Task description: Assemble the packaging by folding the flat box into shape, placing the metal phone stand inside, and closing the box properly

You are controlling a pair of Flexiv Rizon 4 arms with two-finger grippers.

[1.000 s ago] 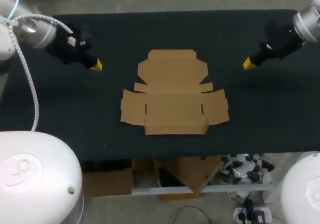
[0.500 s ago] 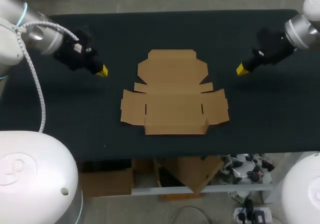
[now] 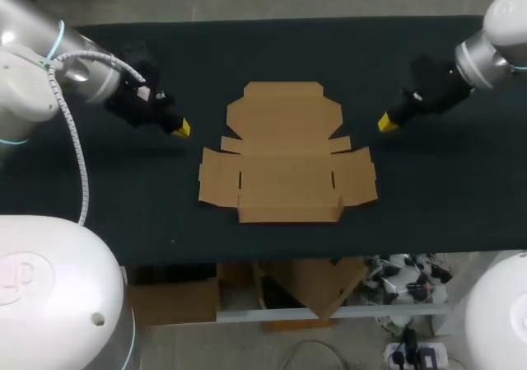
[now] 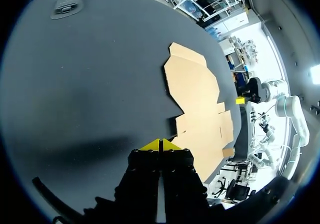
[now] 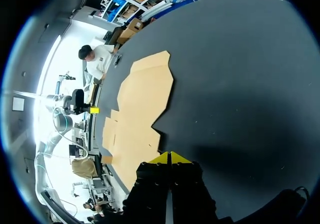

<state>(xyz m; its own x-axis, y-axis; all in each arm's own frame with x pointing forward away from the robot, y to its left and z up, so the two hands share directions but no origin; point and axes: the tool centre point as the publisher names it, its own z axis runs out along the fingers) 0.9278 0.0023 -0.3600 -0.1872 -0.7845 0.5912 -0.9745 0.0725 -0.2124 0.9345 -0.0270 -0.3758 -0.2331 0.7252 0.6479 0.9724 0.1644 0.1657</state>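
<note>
Flat box (image 3: 286, 156): between, touching neither | left gripper (image 3: 180, 128): closed | right gripper (image 3: 384, 123): closed

place: pretty clearly a robot lab, not a home | evidence: left arm (image 3: 33, 65) and right arm (image 3: 502, 32), both industrial-looking, hung over a bench (image 3: 428, 213) covered in plain black cloth | setup: flat box (image 3: 284, 152) was laid out dead centre between them

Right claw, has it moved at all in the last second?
Yes. In the head view the right claw has moved inward and slightly nearer, narrowing the gap to the flat box, which has stayed put.
</note>
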